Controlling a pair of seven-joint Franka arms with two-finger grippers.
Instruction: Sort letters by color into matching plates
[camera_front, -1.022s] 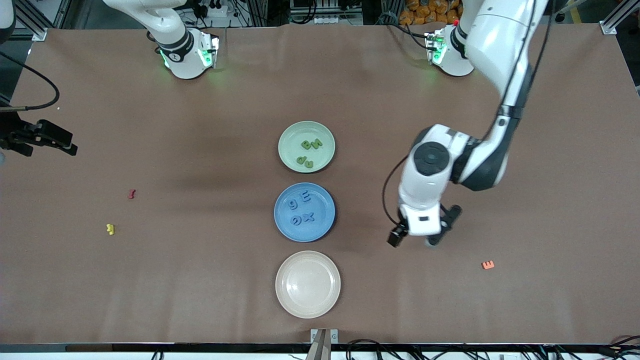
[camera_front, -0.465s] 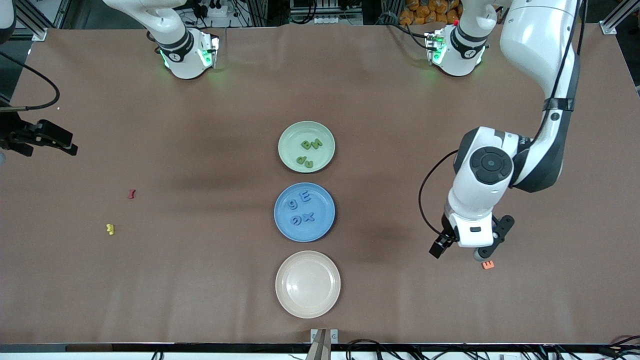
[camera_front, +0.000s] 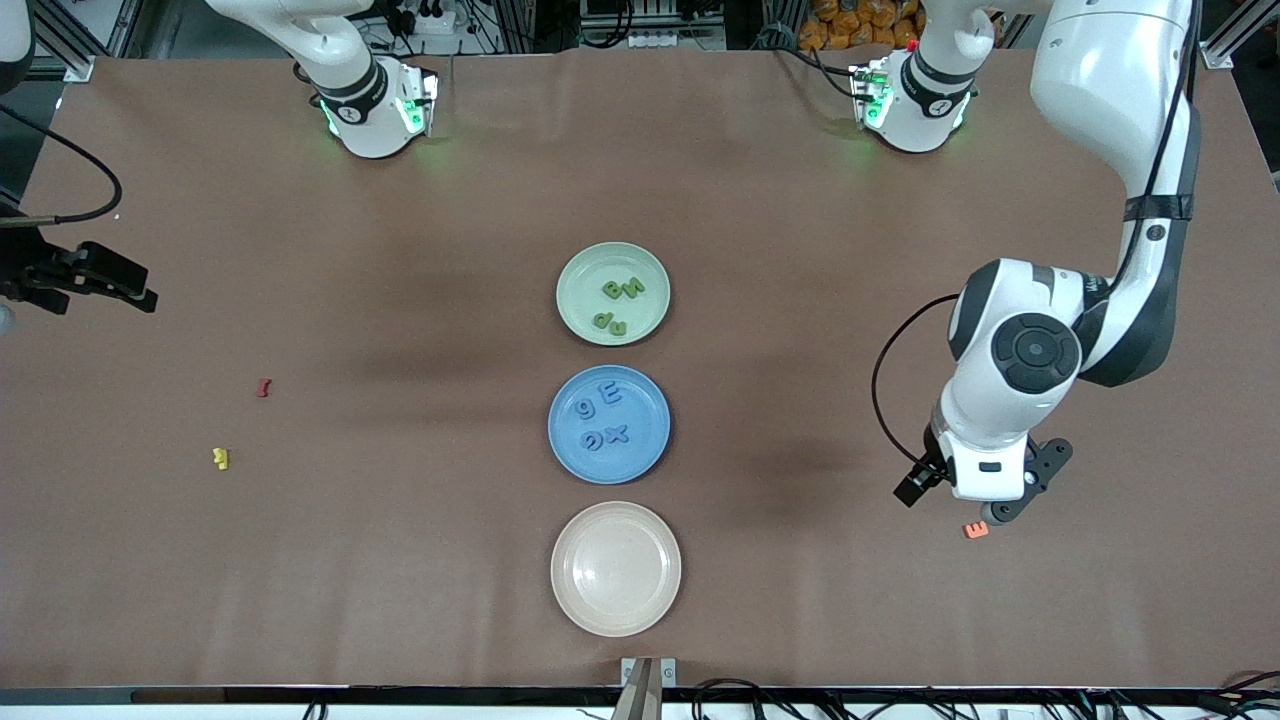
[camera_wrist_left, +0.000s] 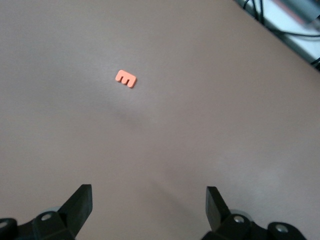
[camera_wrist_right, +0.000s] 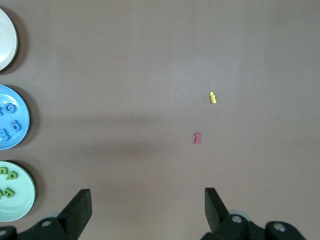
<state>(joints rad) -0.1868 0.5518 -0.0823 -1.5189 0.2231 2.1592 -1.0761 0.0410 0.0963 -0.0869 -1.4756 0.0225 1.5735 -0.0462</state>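
Note:
Three plates stand in a row mid-table: a pale green plate (camera_front: 580, 268) with several green letters (camera_front: 622, 290), a blue plate (camera_front: 645, 452) with several blue letters (camera_front: 600, 400), and an empty beige plate (camera_front: 615, 570) nearest the front camera. An orange letter E (camera_front: 975, 530) lies on the mat toward the left arm's end, also in the left wrist view (camera_wrist_left: 125, 78). My left gripper (camera_front: 962, 500) hovers open and empty just beside and above it (camera_wrist_left: 148, 197). A red letter (camera_front: 263, 387) and a yellow letter (camera_front: 220, 458) lie toward the right arm's end. My right gripper (camera_front: 95, 285) waits open and empty, high over that end (camera_wrist_right: 147, 200).
The right wrist view shows the red letter (camera_wrist_right: 197, 138), the yellow letter (camera_wrist_right: 213, 97) and the edges of the blue plate (camera_wrist_right: 24, 120), green plate (camera_wrist_right: 25, 197) and beige plate (camera_wrist_right: 7, 45). Brown mat covers the table; cables hang at its edges.
My left gripper has swept from beside the blue plate toward the left arm's end and now hangs over the orange E. The right arm has stayed still.

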